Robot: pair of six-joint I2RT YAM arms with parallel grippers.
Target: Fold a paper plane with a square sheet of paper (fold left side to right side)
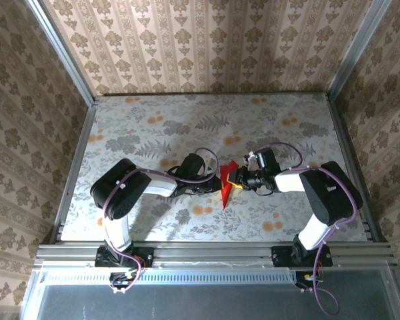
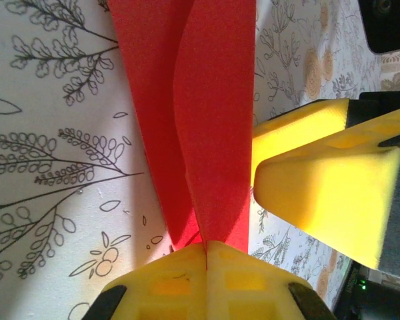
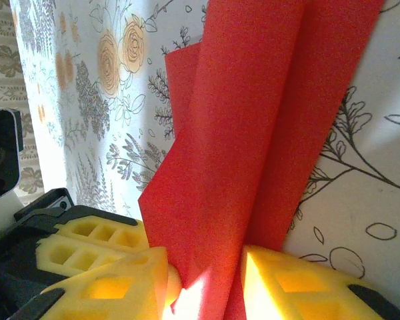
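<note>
text: none legible | labels: none | numbers: none | signs: none

Red paper (image 1: 227, 183): thin, plain, bright red, no longer flat. Partly folded lengthwise, long creases, flaps raised off the counter (image 1: 153, 133) near its middle. From above it's a narrow wedge, wider at far end, tapering to a point twd near edge. Left wrist view: two flaps spread in a V from the seam where the left fingers (image 2: 167, 287) press together on its edge. Right wrist view: several overlapping layers, one corner sticking out to the side, w/ folded part standing btwn the right fingers (image 3: 293, 287), which sit apart.
</note>
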